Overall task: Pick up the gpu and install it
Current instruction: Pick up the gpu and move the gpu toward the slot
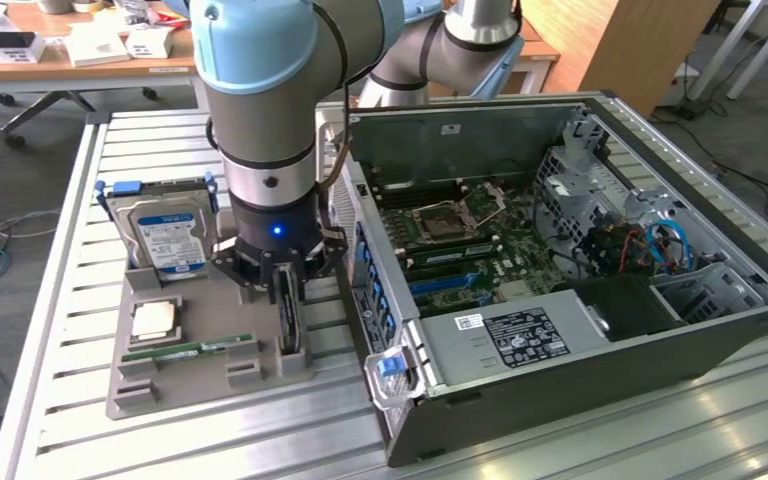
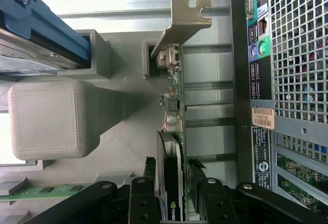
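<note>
The gpu (image 2: pixel 172 96) stands on edge in a slot of the grey holder (image 1: pixel 144 392), its silver end bracket (image 2: pixel 187 14) at the far end. It is a thin mostly black card (image 1: pixel 288 322) at the holder's side nearest the computer case. My gripper (image 2: pixel 171 171) is down over it, with one black fingertip (image 2: pixel 149 168) on each face of the card, pressed against it. In the exterior view my gripper (image 1: pixel 285 290) hangs straight down from the arm onto the card's top edge. The card still sits in its slot.
The holder also carries a hard drive (image 1: pixel 164 235) with a blue label, a CPU (image 1: pixel 155 320) and a RAM stick (image 1: pixel 205 349). The open computer case (image 1: pixel 704 330) lies close beside the holder on the exterior view's right, motherboard (image 1: pixel 458 235) exposed. Everything rests on a slatted metal table (image 1: pixel 51 300).
</note>
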`<state>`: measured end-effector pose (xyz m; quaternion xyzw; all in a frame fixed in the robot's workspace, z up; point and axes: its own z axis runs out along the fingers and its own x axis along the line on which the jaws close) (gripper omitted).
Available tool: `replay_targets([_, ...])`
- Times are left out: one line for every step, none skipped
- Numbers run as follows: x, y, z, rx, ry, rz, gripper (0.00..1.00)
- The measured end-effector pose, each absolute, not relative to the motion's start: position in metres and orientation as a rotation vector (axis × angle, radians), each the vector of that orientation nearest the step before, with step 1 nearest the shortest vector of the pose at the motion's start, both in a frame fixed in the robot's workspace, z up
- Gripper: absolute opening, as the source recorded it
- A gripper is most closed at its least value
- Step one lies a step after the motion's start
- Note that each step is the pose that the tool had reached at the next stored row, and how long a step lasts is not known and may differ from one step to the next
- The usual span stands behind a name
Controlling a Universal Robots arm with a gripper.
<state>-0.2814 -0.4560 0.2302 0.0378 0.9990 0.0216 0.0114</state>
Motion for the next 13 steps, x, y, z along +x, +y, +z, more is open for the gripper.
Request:
replay_targets([-0.2822, -0.4560, 0.2300, 0.118, 3.116, 0.068, 0.39])
replay_targets([-0.2824, -0.4560, 0.2301, 0.118, 3.116, 0.067, 0.39])
replay_targets([-0.2824, -0.4560, 0.2301, 0.118, 3.116, 0.068, 0.39])
replay_targets([-0.2824, -0.4560, 0.2301, 0.118, 3.116, 0.067, 0.39])
replay_targets([-0.2824, -0.4560, 0.2302, 0.118, 3.116, 0.067, 0.39])
replay_targets([-0.2824, -0.4561, 0.2302, 0.118, 3.116, 0.067, 0.39])
replay_targets([-0.2825, -0.4560, 0.2302, 0.118, 3.116, 0.067, 0.39])
replay_targets([-0.2825, -0.4560, 0.2302, 0.118, 3.116, 0.067, 0.39])
replay_targets([-0.2825, -0.4560, 0.2302, 0.118, 3.116, 0.067, 0.39])
replay_targets([-0.2825, -0.4560, 0.2302, 0.118, 3.116, 0.067, 0.39])
replay_targets([-0.2825, -0.4560, 0.2302, 0.118, 3.116, 0.067, 0.39])
replay_targets([-0.2825, -0.4560, 0.2302, 0.118, 3.116, 0.067, 0.39])
replay_targets([-0.2825, -0.4560, 0.2302, 0.118, 3.116, 0.067, 0.39])
